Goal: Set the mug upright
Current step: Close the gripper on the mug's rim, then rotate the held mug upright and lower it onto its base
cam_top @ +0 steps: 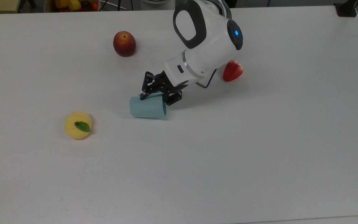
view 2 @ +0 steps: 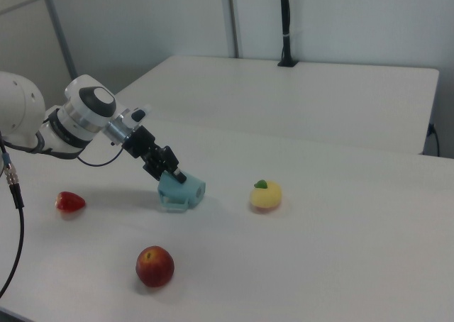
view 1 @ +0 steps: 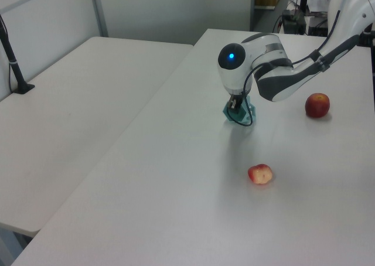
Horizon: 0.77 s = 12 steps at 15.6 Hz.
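Observation:
The pale blue-teal mug (cam_top: 146, 109) lies on its side on the white table (cam_top: 259, 140), with its wider open end toward the top view's right. My gripper (cam_top: 155, 99) is down on the mug's far upper side, tilted, its fingers apart. One fingertip rests near the mug's narrow end and the other by the rim. In the left view the arm covers part of the mug (view 1: 252, 109), with the gripper (view 1: 237, 105) in front of it. The right view shows the gripper (view 2: 172, 174) pressing on top of the mug (view 2: 186, 192).
A red peach (cam_top: 124, 43) sits at the back left in the top view. A small red fruit (cam_top: 232, 71) lies just right of the arm. A yellow fruit with a green leaf (cam_top: 78, 125) lies left of the mug. A second table (view 1: 70, 102) adjoins this one.

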Available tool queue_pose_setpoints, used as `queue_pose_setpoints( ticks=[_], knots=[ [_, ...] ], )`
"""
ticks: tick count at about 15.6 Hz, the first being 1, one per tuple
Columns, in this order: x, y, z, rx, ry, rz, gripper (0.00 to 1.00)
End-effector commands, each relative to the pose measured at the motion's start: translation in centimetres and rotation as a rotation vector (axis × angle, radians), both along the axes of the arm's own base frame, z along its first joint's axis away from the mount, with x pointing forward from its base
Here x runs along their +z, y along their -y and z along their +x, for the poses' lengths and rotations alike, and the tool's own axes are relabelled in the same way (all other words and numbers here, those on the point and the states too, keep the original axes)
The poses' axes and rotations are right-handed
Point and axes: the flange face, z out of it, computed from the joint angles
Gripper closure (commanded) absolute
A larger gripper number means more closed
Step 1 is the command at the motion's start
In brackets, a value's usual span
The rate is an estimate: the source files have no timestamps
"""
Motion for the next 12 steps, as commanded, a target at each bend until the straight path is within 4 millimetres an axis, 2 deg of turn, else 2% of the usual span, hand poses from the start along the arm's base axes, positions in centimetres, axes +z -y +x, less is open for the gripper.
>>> queue_pose_setpoints(
  ticks=[1,3,6,8,9,12],
  knots=[
    [1.5,0.0,-0.8,-0.025,0.025,0.046,1.00],
    [3.6,0.6,-0.7,-0.052,0.032,0.103,1.00],
    [8.2,1.4,-0.6,-0.062,0.013,0.247,1.00],
    [10.9,2.8,-0.4,-0.080,0.007,0.352,1.00],
    [11.4,3.5,-0.4,-0.077,-0.010,0.397,1.00],
    [10.5,5.6,0.1,0.013,-0.109,0.515,1.00]
  ],
)
